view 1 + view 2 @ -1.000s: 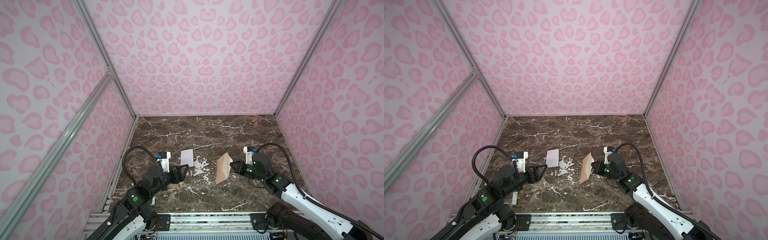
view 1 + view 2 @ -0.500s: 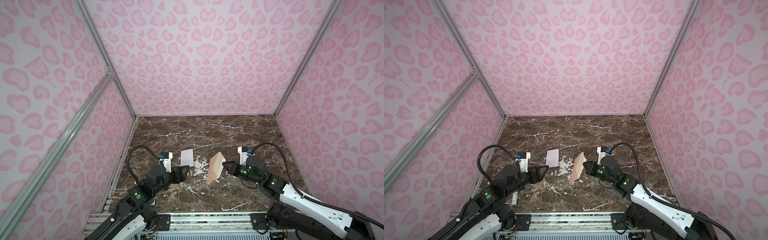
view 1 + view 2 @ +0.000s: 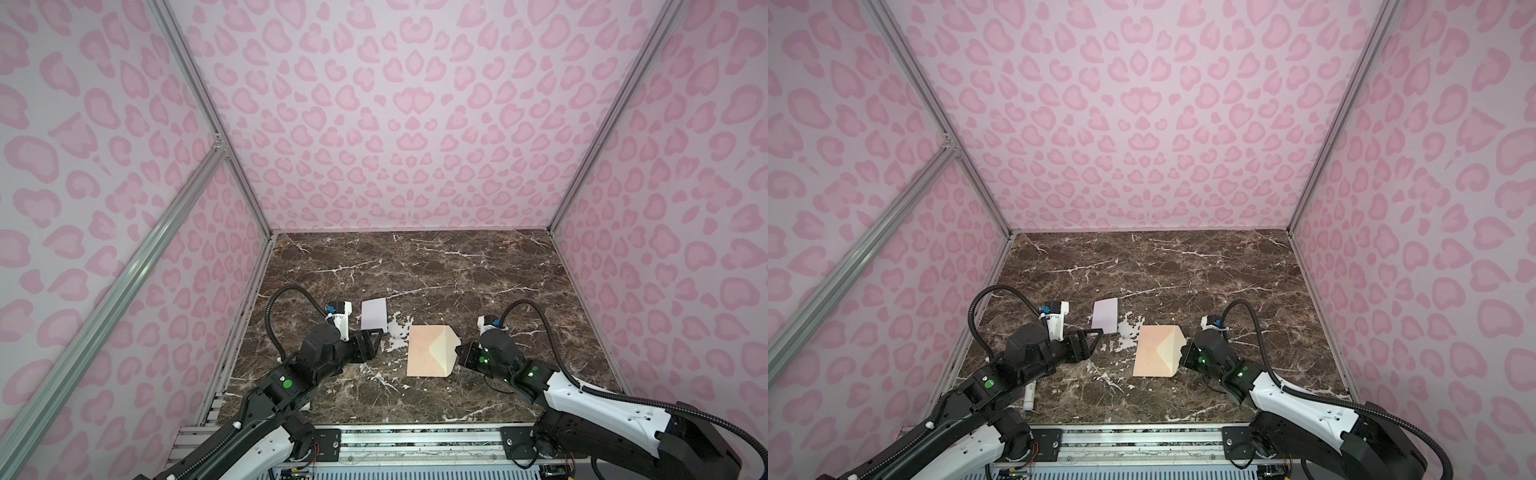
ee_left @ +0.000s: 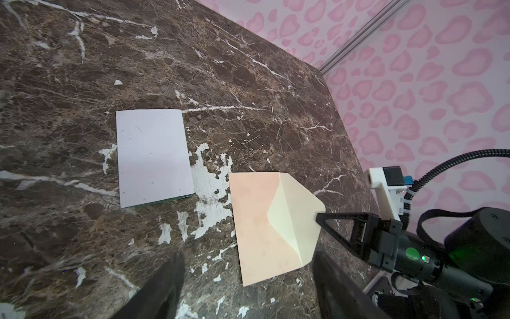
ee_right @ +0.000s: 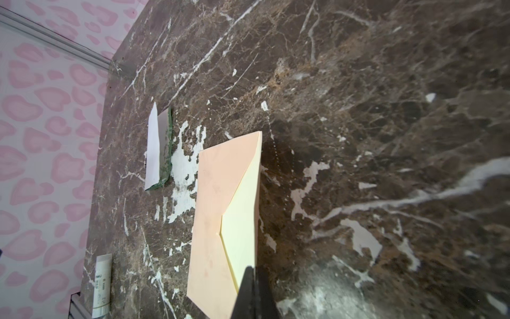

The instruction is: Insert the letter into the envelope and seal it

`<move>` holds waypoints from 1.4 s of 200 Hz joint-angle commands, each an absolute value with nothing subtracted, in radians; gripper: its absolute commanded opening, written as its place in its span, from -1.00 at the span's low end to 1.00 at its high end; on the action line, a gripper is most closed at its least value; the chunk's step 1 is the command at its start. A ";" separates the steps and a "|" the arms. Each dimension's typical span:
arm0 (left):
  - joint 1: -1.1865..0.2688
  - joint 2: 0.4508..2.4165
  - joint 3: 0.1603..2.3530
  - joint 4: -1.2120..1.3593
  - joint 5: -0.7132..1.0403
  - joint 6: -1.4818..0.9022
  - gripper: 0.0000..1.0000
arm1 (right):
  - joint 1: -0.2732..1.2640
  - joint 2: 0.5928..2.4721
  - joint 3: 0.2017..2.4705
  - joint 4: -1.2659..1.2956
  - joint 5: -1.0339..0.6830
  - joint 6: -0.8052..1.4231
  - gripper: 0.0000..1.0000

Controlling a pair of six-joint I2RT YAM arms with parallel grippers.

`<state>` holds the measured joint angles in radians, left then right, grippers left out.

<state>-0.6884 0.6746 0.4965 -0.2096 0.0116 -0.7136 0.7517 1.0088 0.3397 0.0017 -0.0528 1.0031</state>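
Observation:
The peach envelope (image 3: pixel 424 353) (image 3: pixel 1152 353) (image 4: pixel 254 226) (image 5: pixel 212 215) lies on the marble near the front middle, its pale flap opened toward the right. My right gripper (image 3: pixel 458 353) (image 3: pixel 1183 354) (image 4: pixel 318 217) (image 5: pixel 252 273) is shut on the tip of that flap. The whitish letter (image 3: pixel 374 314) (image 3: pixel 1105 316) (image 4: pixel 153 157) (image 5: pixel 154 146), green along one edge, lies flat just left and behind the envelope. My left gripper (image 3: pixel 371 344) (image 3: pixel 1090 341) (image 4: pixel 248 284) hovers open in front of the letter and left of the envelope, holding nothing.
A white glue stick (image 3: pixel 1030 397) (image 5: pixel 102 284) lies at the front left by the left arm. Pink patterned walls close in the brown marble table (image 3: pixel 415 270) on three sides. A metal rail (image 3: pixel 415 440) runs along the front edge.
The right gripper carried the envelope leftward and lowered it; it hung tilted before and now rests on the table. The left arm barely shifted.

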 commanded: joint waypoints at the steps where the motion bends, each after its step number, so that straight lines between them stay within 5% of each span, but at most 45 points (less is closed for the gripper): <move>1: -0.688 0.685 0.491 -0.156 0.012 -0.709 0.52 | 0.754 1.045 0.338 0.050 -0.046 0.968 -1.00; 79: -0.689 0.710 0.484 -0.136 0.017 -0.699 0.52 | 0.753 1.128 0.374 0.054 -0.082 0.918 -0.95; 135: -0.689 0.704 0.479 -0.135 0.015 -0.699 0.52 | 0.752 1.069 0.379 -0.037 -0.030 0.908 -0.26; 189: -0.689 0.716 0.481 -0.130 0.018 -0.699 0.52 | 0.749 1.025 0.384 -0.121 0.027 0.892 0.05; 280: -0.689 0.751 0.489 -0.131 -0.011 -0.691 0.52 | 0.733 0.929 0.489 -0.224 0.058 0.864 0.11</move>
